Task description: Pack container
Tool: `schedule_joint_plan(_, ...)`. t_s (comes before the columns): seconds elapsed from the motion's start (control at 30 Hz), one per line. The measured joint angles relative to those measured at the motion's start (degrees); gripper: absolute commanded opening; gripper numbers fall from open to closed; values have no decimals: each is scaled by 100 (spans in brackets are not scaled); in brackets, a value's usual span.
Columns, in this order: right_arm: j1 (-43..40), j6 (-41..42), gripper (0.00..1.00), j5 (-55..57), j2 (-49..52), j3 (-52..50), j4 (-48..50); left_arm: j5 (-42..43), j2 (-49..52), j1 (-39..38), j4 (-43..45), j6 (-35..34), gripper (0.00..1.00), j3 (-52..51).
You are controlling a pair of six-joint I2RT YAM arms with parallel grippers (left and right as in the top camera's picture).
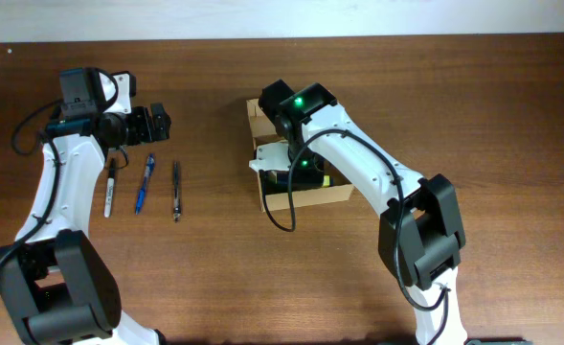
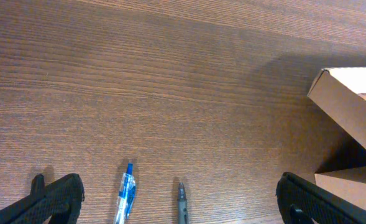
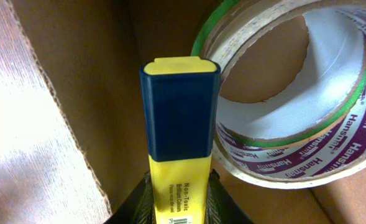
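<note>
My two arms are built alike, with smooth white shells over the links and chunky black housings at the joints. On my left arm (image 1: 56,192) a black cable (image 1: 21,129) loops out beside the white link, and a black camera block (image 1: 82,88) sits at the wrist. My right arm (image 1: 363,161) trails a thin black wire (image 1: 280,216), and two green lights (image 1: 300,100) glow on its black wrist housings. My left fingers (image 2: 58,198) are matte black with a fine pebbled texture. My right fingers (image 3: 138,200) show only as dark slivers.
</note>
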Motion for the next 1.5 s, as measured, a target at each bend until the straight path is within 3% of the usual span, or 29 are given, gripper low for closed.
schedule_joint_plan(0.13, 0, 98, 46, 2, -4, 4, -107, 0, 0, 0, 0, 0, 99, 0)
schedule_joint_plan(0.17, 0, 131, 55, 2, -26, 15, -131, 0, 2, 0, 0, 0, 99, 0)
schedule_joint_plan(0.47, -7, 490, 51, 20, -1152, 319, -262, 0, 0, 0, 0, 0, 99, 0)
schedule_joint_plan(0.5, -11, 573, 53, 70, -1403, 341, -214, 0, 0, 0, 2, 0, 99, 0)
schedule_joint_plan(0.57, -39, 815, 66, 210, -1965, 393, 7, 0, 0, 0, 0, 0, 99, 0)
schedule_joint_plan(0.63, -181, 1176, 71, 422, -2549, 417, 435, 0, 0, 0, 0, 0, 99, 0)
schedule_joint_plan(0.77, -1189, 2105, 78, 645, -3716, 501, 1088, 2, 0, 0, 2, 0, 99, 0)
schedule_joint_plan(0.93, -3585, 3718, 77, 321, -4564, 632, 979, 35, 0, -2, -214, 0, 99, 22)
schedule_joint_plan(1.0, -4688, 4291, 77, -90, -4531, 619, 649, 68, 2, 0, -579, 0, 99, 26)
schedule_joint_plan(1.17, -5783, 4983, 79, -575, -3807, 396, 57, 111, 11, -7, -1255, 0, 99, 28)
schedule_joint_plan(1.27, -6006, 5176, 81, -730, -3095, 249, -133, 127, 11, -7, -1591, 0, 99, 28)
schedule_joint_plan(1.4, -6035, 5287, 100, -839, -2164, 144, -297, 37, 11, -7, -2037, 2, 99, 28)
schedule_joint_plan(1.5, -6008, 5368, 99, -894, -1644, 133, -302, -557, 13, -7, -2527, 4, 99, 31)
